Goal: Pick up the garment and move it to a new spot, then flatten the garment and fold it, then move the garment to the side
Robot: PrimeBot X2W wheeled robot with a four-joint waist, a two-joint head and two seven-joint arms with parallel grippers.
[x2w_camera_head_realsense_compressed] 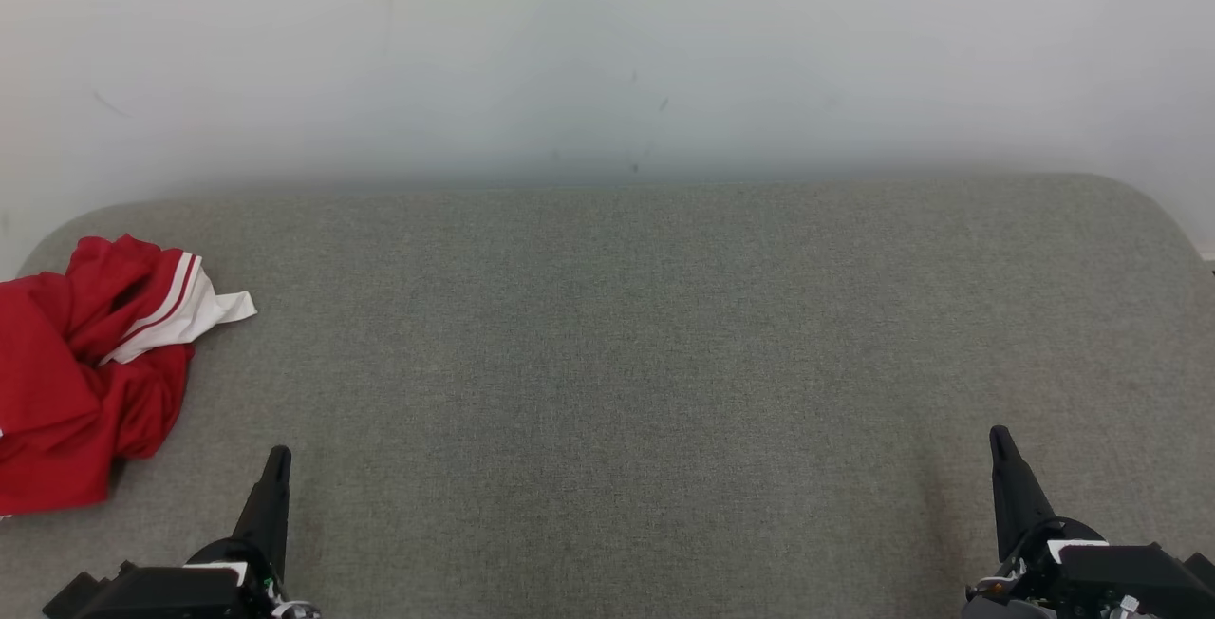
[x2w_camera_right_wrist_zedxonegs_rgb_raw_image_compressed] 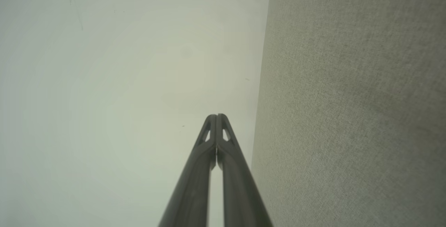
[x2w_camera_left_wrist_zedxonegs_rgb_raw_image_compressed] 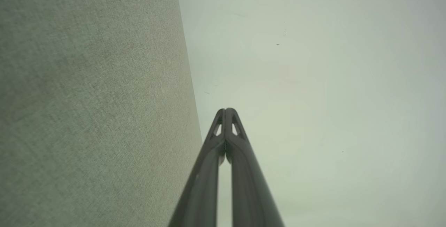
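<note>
Grey woven fabric surface (x2w_camera_head_realsense_compressed: 664, 363) below pale wall, crumpled red garment with white striped trim (x2w_camera_head_realsense_compressed: 90, 372) far left, left gripper (x2w_camera_head_realsense_compressed: 277, 458) and right gripper (x2w_camera_head_realsense_compressed: 999, 439) pressed closed, empty

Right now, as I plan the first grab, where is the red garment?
In the head view the crumpled red garment lies at the far left of the grey padded surface, ahead and left of the left gripper, apart from it.

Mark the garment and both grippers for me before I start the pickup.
garment (x2w_camera_head_realsense_compressed: 81, 382): head view, far left, on the red cloth at the heap's middle.
left gripper (x2w_camera_head_realsense_compressed: 278, 458): head view, lower left, at its closed fingertips.
right gripper (x2w_camera_head_realsense_compressed: 999, 437): head view, lower right, at its closed fingertips.
</note>
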